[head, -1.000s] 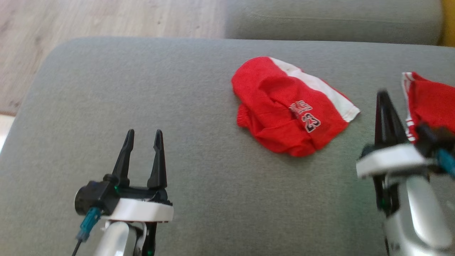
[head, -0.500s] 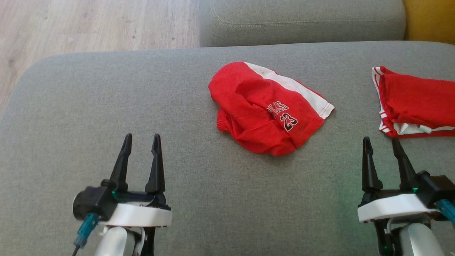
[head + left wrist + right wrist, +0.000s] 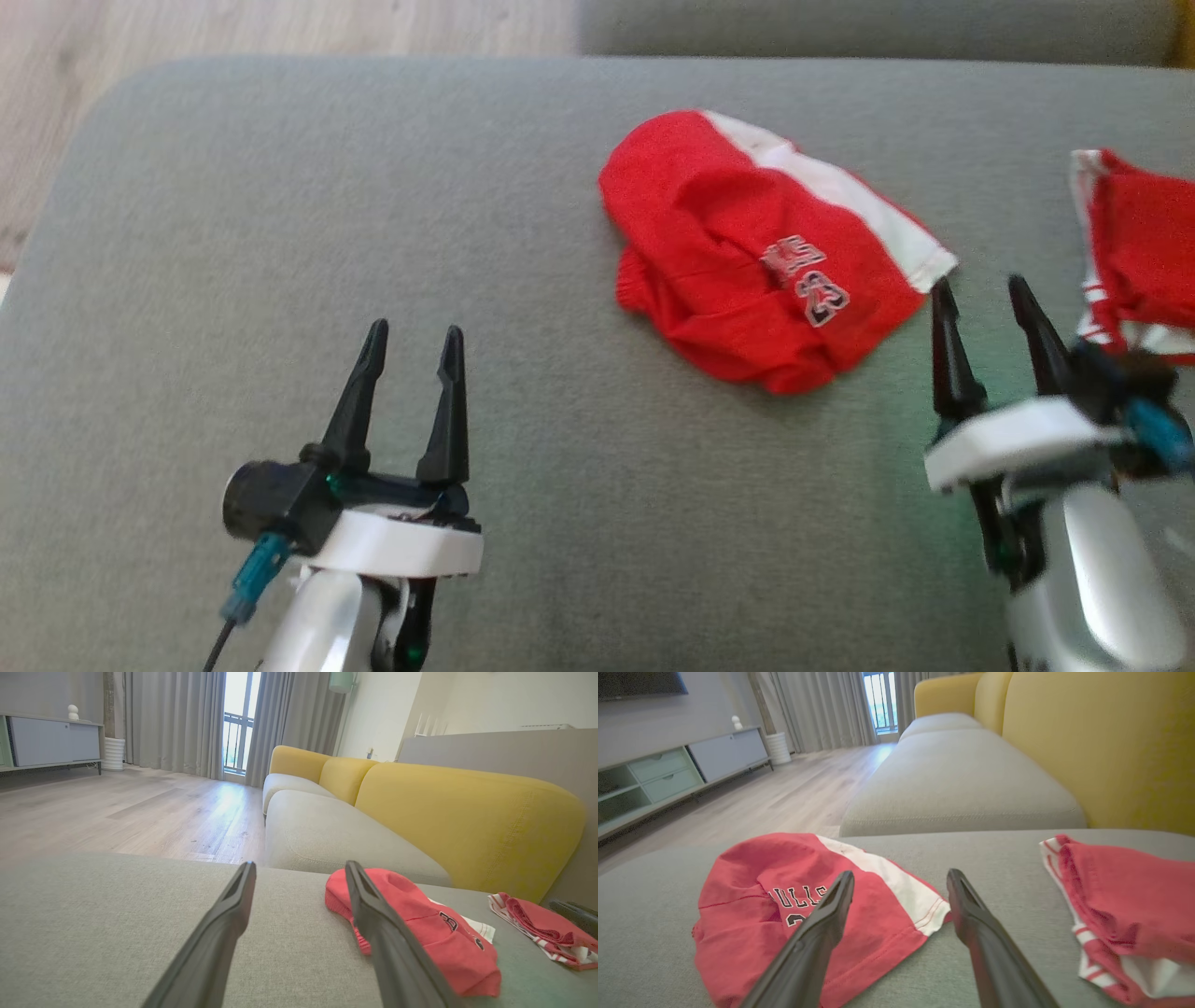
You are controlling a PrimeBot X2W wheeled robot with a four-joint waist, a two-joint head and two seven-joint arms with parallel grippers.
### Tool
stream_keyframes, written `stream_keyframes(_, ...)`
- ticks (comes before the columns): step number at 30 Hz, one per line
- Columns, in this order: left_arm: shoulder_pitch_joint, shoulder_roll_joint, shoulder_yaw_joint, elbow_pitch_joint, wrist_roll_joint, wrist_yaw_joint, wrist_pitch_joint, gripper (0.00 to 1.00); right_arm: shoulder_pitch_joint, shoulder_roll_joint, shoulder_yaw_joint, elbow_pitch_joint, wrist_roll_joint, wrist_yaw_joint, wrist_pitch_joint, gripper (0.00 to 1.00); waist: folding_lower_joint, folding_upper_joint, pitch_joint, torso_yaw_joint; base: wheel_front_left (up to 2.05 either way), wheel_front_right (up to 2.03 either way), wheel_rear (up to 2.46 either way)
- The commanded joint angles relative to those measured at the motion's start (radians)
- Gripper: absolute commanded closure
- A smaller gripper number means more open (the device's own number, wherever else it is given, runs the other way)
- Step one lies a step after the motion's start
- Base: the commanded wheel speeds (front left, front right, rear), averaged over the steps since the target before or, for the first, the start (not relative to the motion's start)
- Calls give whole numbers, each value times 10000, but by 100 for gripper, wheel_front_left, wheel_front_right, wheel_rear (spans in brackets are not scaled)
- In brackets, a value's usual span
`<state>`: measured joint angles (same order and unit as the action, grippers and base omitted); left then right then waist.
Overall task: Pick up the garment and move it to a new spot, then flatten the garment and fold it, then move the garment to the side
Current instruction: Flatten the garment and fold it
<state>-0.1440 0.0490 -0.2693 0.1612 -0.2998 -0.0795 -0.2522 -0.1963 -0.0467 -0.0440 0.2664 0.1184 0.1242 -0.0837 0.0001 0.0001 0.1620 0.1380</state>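
R pincer (image 3: 980,285), jaws spread wide and empty, hovers w/ its tips just beside the white hem (image 3: 920,261) at the corner of the red garment (image 3: 738,261); no contact that I can make out. L pincer (image 3: 415,329), likewise spread and empty, hangs over bare grey cushion (image 3: 233,233), well apart from the cloth. Garment lies crumpled mid-cushion, toward my right, "23" print up. A 2nd red piece (image 3: 1139,233) sits folded at far right, prob. not this job. Cloth looks thin, light, soft: it'll sag and bunch, no stiffness, not fragile, unlikely to slip on this weave. Best hold, I reckon: pinch that hem corner nearest my R tips, L taking the opp. edge for spreading.
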Motion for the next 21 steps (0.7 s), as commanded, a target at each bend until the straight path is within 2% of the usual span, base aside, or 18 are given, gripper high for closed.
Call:
stream_keyframes(1, -408, 13, 198, -229, -40, 16, -95, 0, -570, -35, 262, -94, -13, 65, 135, 0, -1, -1, 345, 343, 0, 0, 0)
stream_keyframes(5, -580, 13, -20, -95, -122, 25, -95, 0, -1556, -35, 290, 1171, 26, 65, 890, 0, -1, -1, 634, 721, 0, 0, 0)
stream_keyframes(14, -780, 13, -450, 52, -318, 123, -95, 0, -3304, -35, -786, 4565, -600, 65, 2044, 0, -1, -1, 814, 1324, 0, 0, 0)
stream_keyframes(15, -785, 13, -476, 61, -330, 136, -95, 0, -3424, -35, -786, 4844, -614, 65, 2054, 9, -1, -1, 809, 1352, 0, 0, 0)
stream_keyframes(16, -787, 13, -494, 68, -340, 149, -95, 0, -3533, -35, -787, 5066, -634, 65, 1988, 84, -1, -1, 801, 1369, 0, 0, 0)
stream_keyframes(17, -785, 13, -505, 76, -345, 162, -95, 0, -3625, -35, -762, 5246, -695, 65, 1878, 100, -1, -1, 791, 1376, 0, 0, 0)
stream_keyframes(21, -741, 13, -499, 101, -345, 213, -95, 0, -3892, -35, -780, 5592, -848, 65, 1370, 100, -1, -1, 706, 1332, 0, 0, 0)
